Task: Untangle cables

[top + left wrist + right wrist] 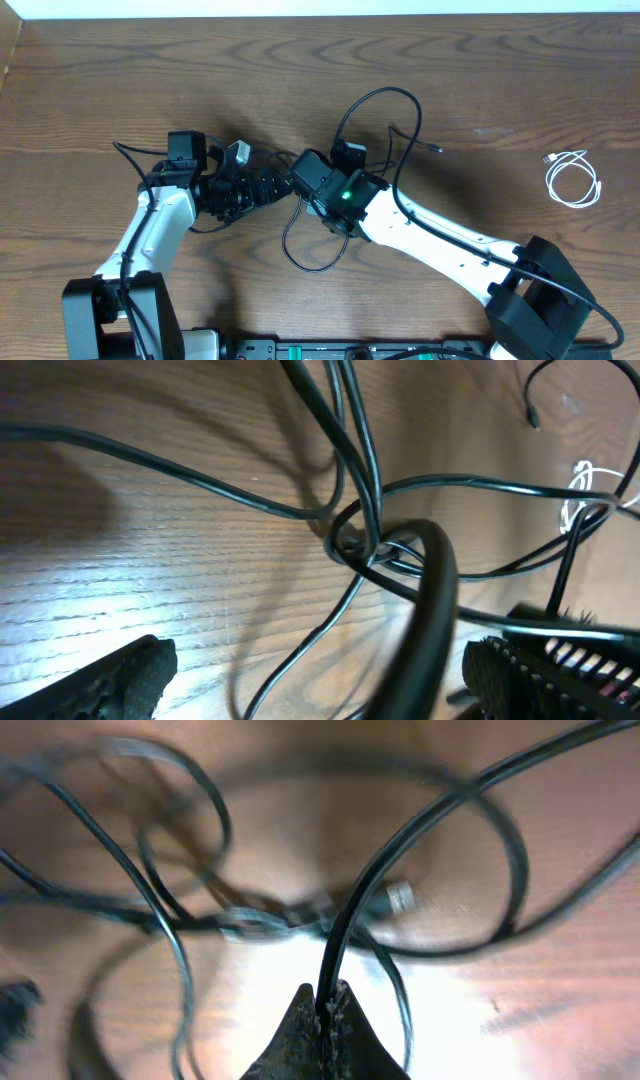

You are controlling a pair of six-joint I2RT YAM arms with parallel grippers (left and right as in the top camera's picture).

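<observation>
The tabletop (pixel 100 80) is showing dark brown wood with wavy grain. The tangled cables (pixel 358 545) are looking black, while a coiled cable (pixel 573 178) near the right edge is gleaming white. The left arm (pixel 150 225) and the right arm (pixel 440 245) are wearing white shells with black joints, and a light (pixel 347 195) on the right one is glowing green.

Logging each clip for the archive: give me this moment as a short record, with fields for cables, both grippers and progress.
black cable tangle: knotted, lying on the table between the arms
left gripper: open, facing the knot
right gripper: shut on one strand of the tangle
white cable: coiled, apart on the right arm's side
progress: knot not yet undone
</observation>
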